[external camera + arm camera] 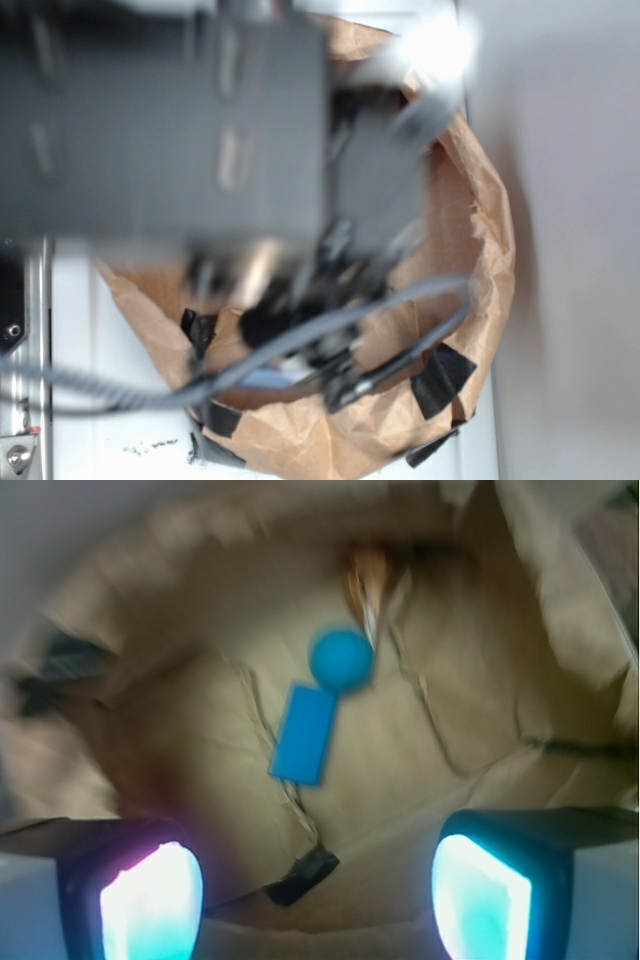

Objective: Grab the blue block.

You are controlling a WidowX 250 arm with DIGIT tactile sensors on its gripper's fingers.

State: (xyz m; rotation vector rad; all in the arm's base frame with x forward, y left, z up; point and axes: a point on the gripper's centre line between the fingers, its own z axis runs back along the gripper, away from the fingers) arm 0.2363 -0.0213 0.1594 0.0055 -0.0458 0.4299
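In the wrist view the blue block (305,734) lies flat on the brown paper floor of a paper bin, its long side pointing up and slightly right. A round blue ball (341,659) touches its upper end. My gripper (318,900) is open and empty, well above and short of the block; its two glowing pads (152,905) stand wide apart at the bottom corners. In the exterior view the blurred arm (200,130) covers the bin, and the block and the ball are hidden there.
An orange-brown object (366,575) lies beyond the ball. Black tape (300,875) patches the paper floor near the gripper. The brown paper bin's crumpled walls (480,230) rise all round. A grey cable (330,330) crosses the bin in the exterior view.
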